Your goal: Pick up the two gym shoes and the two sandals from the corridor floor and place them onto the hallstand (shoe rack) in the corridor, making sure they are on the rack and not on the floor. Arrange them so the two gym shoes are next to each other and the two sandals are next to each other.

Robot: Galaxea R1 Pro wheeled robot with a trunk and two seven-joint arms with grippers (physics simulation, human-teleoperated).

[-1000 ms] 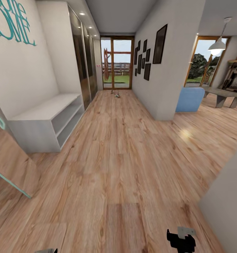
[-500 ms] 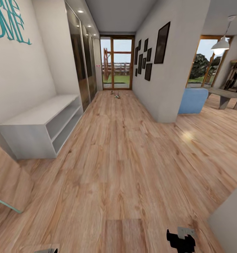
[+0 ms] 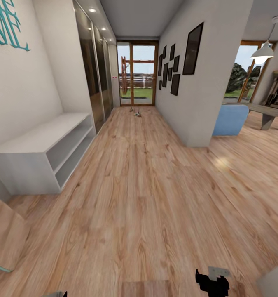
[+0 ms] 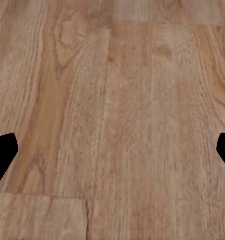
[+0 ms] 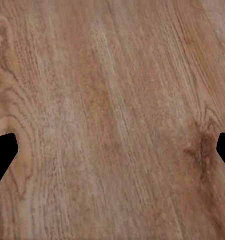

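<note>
Far down the corridor floor (image 3: pixel 143 198), by the glass door, lie a few small shoes (image 3: pixel 136 111), too small to tell sneakers from sandals. The light-grey hallstand (image 3: pixel 40 142) with two open shelf levels stands against the left wall, its shelves bare. My right gripper (image 3: pixel 213 283) shows as a black shape at the head view's lower edge, over bare planks. A sliver of my left gripper (image 3: pixel 56 294) shows at the lower left. In the wrist views the left gripper (image 4: pixel 112 155) and right gripper (image 5: pixel 112 155) are open, fingertips wide apart over wood flooring, holding nothing.
Mirrored wardrobe doors (image 3: pixel 93 74) line the left wall past the hallstand. A wall corner (image 3: pixel 200 123) with black picture frames juts out on the right, with a blue armchair (image 3: pixel 231 119) behind it. A leaning wooden panel (image 3: pixel 7 235) sits at the near left.
The whole view has shifted: the camera has advanced down the corridor, so the hallstand and right wall corner look nearer and the leaning panel slides off to the left. Both grippers stay open.
</note>
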